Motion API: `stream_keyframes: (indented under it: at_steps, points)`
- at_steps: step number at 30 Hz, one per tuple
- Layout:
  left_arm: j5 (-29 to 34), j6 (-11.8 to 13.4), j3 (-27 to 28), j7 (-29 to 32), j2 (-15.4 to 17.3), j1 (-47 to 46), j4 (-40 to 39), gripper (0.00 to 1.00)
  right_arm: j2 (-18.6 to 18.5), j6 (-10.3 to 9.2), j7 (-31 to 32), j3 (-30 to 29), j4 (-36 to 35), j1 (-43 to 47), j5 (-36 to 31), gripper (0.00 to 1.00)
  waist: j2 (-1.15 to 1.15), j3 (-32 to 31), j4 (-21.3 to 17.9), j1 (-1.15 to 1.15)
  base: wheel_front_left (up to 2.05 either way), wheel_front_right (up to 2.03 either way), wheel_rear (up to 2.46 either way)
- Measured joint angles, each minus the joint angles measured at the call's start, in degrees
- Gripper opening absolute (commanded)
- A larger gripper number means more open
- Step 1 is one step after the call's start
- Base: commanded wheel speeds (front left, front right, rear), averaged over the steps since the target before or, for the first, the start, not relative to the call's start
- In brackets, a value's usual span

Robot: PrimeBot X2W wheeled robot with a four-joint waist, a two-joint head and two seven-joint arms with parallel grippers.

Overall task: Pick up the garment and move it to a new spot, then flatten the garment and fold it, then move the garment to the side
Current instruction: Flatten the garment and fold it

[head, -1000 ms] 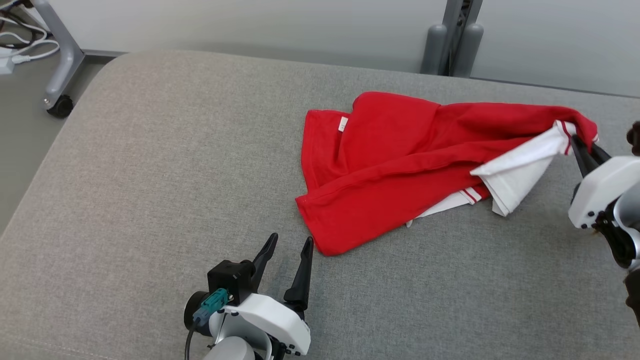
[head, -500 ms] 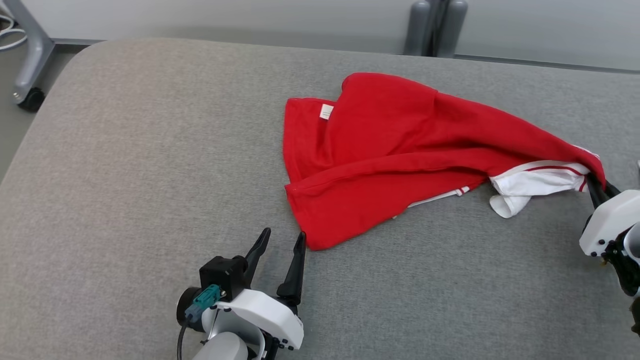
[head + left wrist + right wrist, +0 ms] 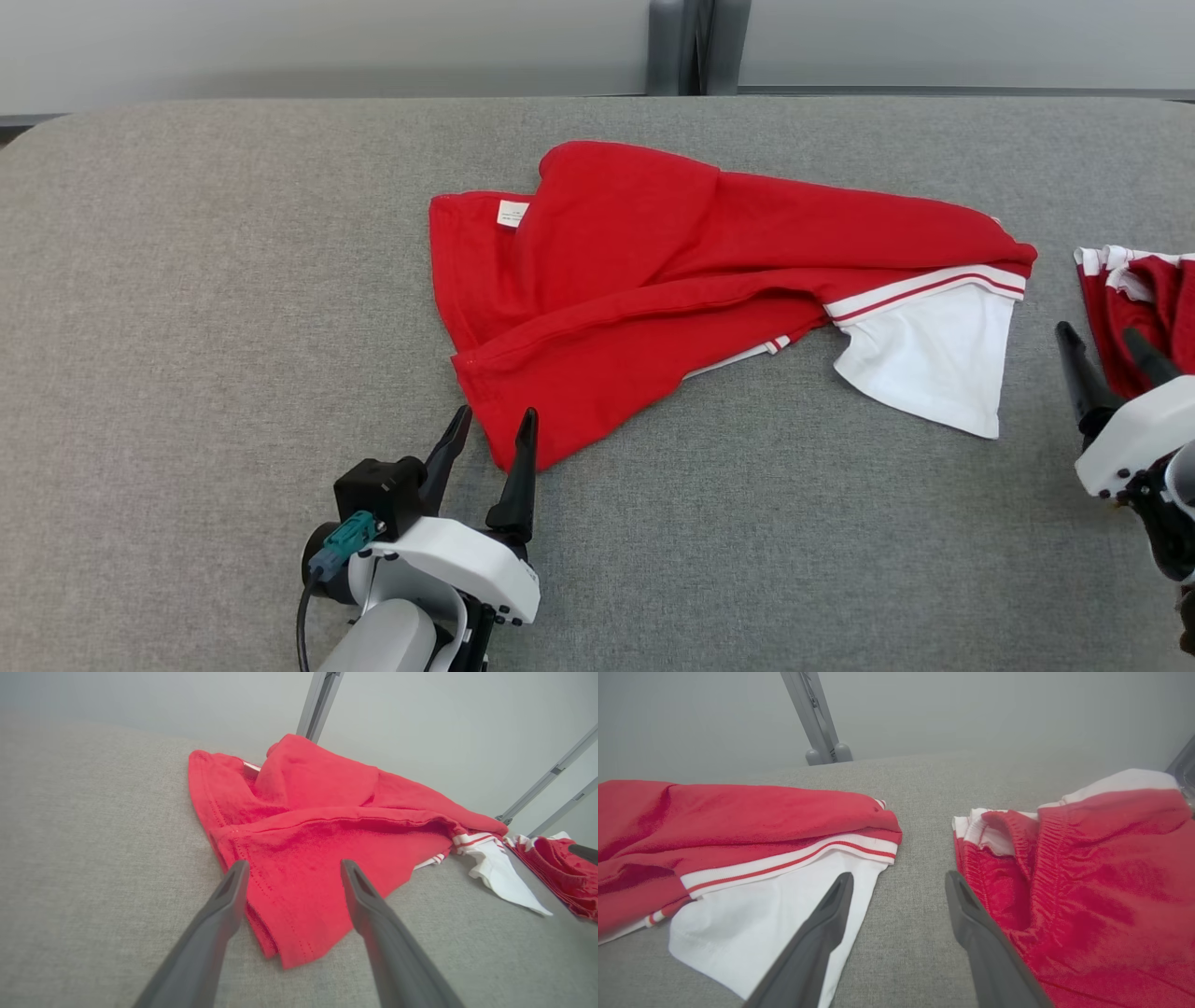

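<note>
Grey padded surface (image 3: 233, 280) carries a crumpled red garment (image 3: 653, 280) at its middle, white sleeve (image 3: 934, 364) at the right end pointing to the front. Second red piece (image 3: 1148, 308) lies at the right edge. Left gripper (image 3: 497, 412) is spread, empty, at the garment's near corner. Right gripper (image 3: 1097, 330) is spread, empty, between sleeve and second piece.

The garment (image 3: 653, 271) bears a label (image 3: 512, 213) too small to read.

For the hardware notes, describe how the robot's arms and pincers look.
The left pincer and right pincer each have two long, dark, tapering fingers on a rounded white housing. The left also carries a black block, a teal connector and a black cable.
</note>
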Motion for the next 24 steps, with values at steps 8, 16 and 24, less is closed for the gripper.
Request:
stream_keyframes:
  at_steps: [8, 16, 24]
  points:
    - [0.04, -0.01, 0.65, 0.00, 0.00, 0.80, -0.91, 1.00, 0.13, 0.00, -2.32, 0.09, -10.06, 7.58, 5.10, 1.00, 0.00, -0.61, -0.43, 0.00, 0.00, 0.00, 0.00]
    - [0.33, 0.63, 2.44, 0.00, 1.43, 3.48, -2.57, 1.00, 2.57, 0.00, -5.46, -5.01, -18.00, 14.01, 2.96, 1.00, 0.00, -3.09, -0.69, 0.00, 0.00, 0.00, 0.00]
    - [0.25, 2.47, 5.06, 0.00, 3.66, 7.71, -6.50, 1.00, 6.62, 0.00, -6.49, -10.12, -25.99, 19.29, -4.70, 1.00, 0.00, -6.52, -1.17, 0.00, 0.00, 0.00, 0.00]
